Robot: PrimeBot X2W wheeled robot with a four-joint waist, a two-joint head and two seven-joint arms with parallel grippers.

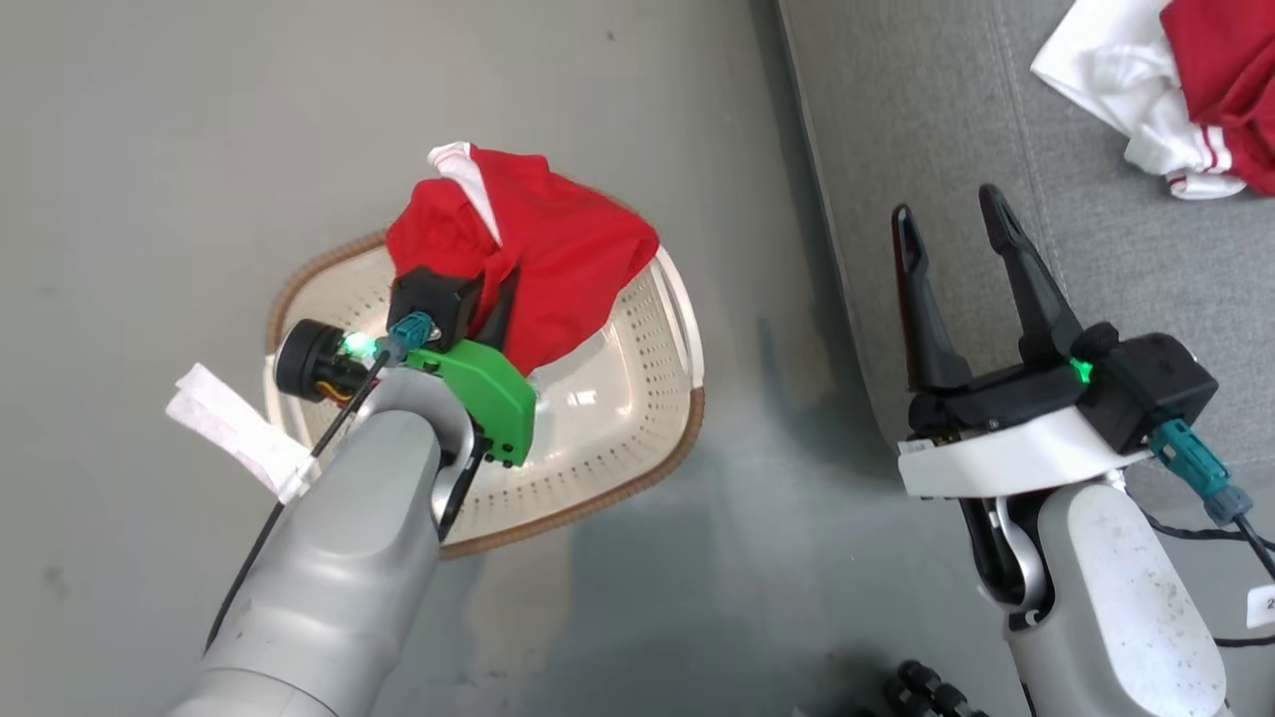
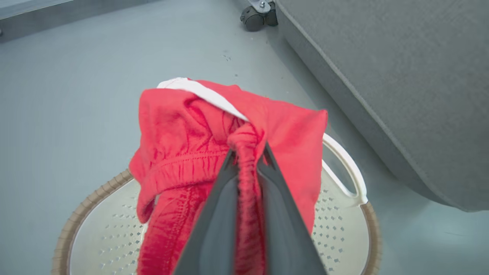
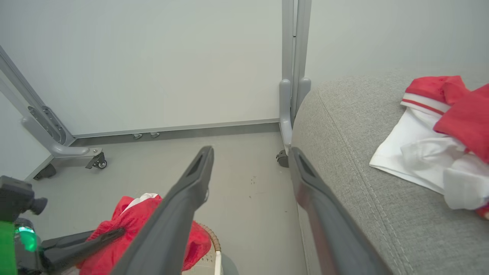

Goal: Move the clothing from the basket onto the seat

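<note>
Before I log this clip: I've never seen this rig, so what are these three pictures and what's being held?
A two-armed robot, seen by three cameras: one on its head looking down, one on each wrist looking along the fingers. The left end effector is shut on a red garment, lifted above the cream basket on the floor. The right end effector hangs open and empty by the grey seat. Red and white clothing already lies on that seat.
</note>
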